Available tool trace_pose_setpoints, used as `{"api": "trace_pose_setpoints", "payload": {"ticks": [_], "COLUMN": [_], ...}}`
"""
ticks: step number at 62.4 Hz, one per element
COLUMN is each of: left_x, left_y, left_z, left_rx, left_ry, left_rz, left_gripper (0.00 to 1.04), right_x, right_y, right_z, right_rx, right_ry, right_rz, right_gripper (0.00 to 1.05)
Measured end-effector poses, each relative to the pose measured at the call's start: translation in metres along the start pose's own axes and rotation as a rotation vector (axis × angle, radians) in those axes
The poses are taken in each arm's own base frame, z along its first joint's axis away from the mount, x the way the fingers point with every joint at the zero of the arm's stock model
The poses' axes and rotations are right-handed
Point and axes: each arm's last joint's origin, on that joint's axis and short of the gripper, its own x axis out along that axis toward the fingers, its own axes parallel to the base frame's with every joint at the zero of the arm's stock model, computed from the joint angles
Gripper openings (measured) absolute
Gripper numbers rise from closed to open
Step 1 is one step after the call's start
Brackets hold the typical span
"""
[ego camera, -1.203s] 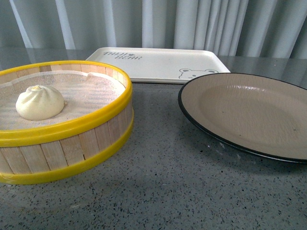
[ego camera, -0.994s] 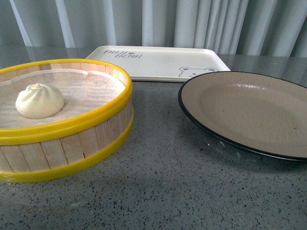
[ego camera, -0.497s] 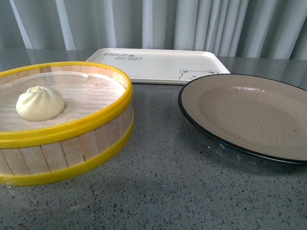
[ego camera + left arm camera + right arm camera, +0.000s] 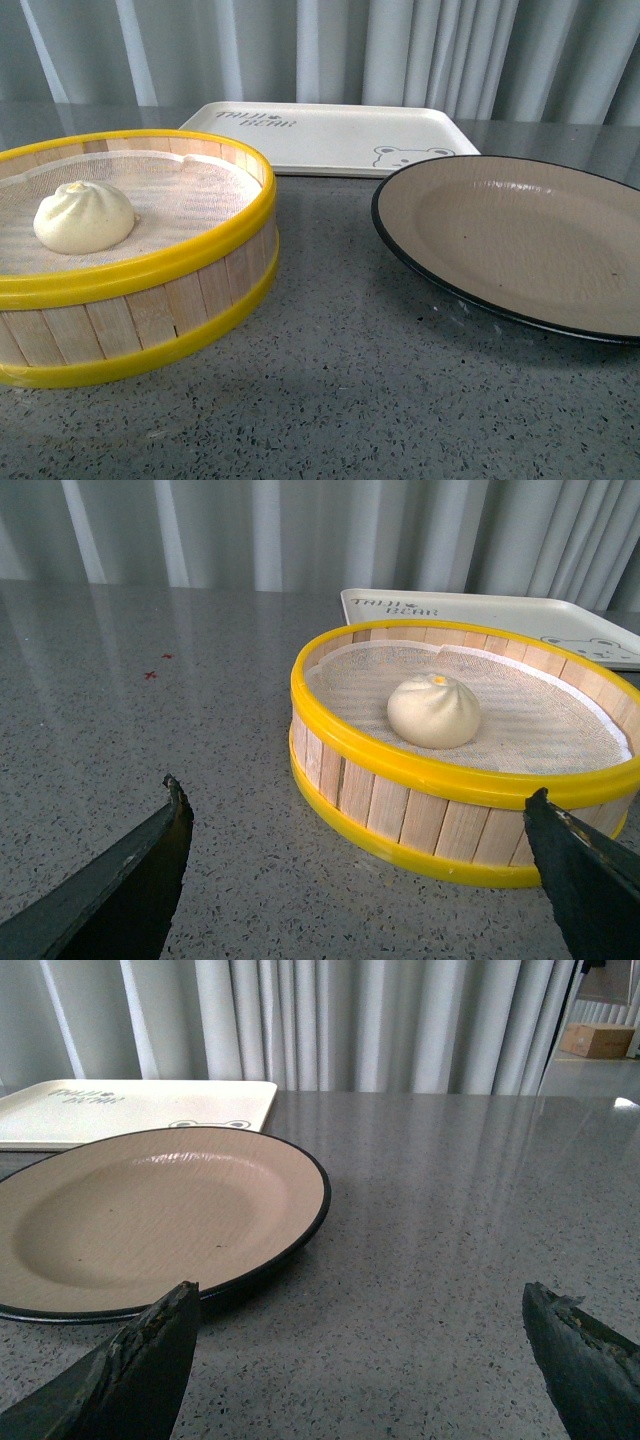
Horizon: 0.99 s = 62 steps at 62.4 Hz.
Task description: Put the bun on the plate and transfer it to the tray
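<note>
- Your bun [image 4: 84,217] sits inside the steamer basket [image 4: 150,290], on its white cloth.
- The plate [image 4: 520,235] lies just right of the basket, with the tray [image 4: 330,135] behind both.
- Your left gripper [image 4: 357,792] faces the basket, fingers spread wide.
- Your right gripper [image 4: 360,1289] faces the plate, fingers likewise spread.

Lit soft and even, daylight thru curtains [image 4: 420,50] on far side; bright overall, no harsh spots. Pale streaky glare on far part of table [image 4: 100,620], faint sheen on plate [image 4: 190,1160]. Diffuse shadows only, on near side under steamer basket [image 4: 140,310] and plate rim. Front view sharp, slight grain. Left gripper [image 4: 355,875] fingertips [image 4: 120,880] dark, out of focus, v. close to lens; same in right wrist view.
</note>
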Motion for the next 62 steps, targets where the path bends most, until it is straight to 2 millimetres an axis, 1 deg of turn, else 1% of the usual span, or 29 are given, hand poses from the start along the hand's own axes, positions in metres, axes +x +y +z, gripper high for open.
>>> {"api": "trace_pose_setpoints", "payload": {"ticks": [24, 26, 27, 31, 35, 43, 57, 62], "left_x": [0.000, 0.001, 0.001, 0.002, 0.002, 0.002, 0.004, 0.009], "left_y": [0.000, 0.000, 0.000, 0.002, 0.004, 0.005, 0.008, 0.010], "left_z": [0.000, -0.002, -0.002, -0.003, -0.008, -0.002, 0.000, 0.006], "left_rx": [-0.001, -0.028, -0.061, -0.124, -0.183, -0.267, -0.315, -0.330], "left_ry": [0.000, 0.066, 0.138, 0.373, 0.500, 0.471, 0.449, 0.425], "left_rz": [0.001, 0.025, 0.084, 0.213, 0.286, 0.320, 0.329, 0.329], "left_gripper": [0.98, 0.98, 0.98, 0.98, 0.98, 0.98, 0.98, 0.98], "right_x": [0.000, 0.000, 0.000, 0.000, 0.000, 0.000, 0.000, 0.000], "right_y": [0.000, 0.000, 0.000, 0.000, 0.000, 0.000, 0.000, 0.000], "right_z": [0.000, 0.000, 0.000, 0.000, 0.000, 0.000, 0.000, 0.000], "right_rx": [0.000, 0.000, 0.000, 0.000, 0.000, 0.000, 0.000, 0.000], "right_ry": [0.000, 0.000, 0.000, 0.000, 0.000, 0.000, 0.000, 0.000], "right_rz": [0.000, 0.000, 0.000, 0.000, 0.000, -0.002, 0.001, 0.000], "right_gripper": [0.96, 0.96, 0.96, 0.96, 0.96, 0.96, 0.96, 0.96]}}
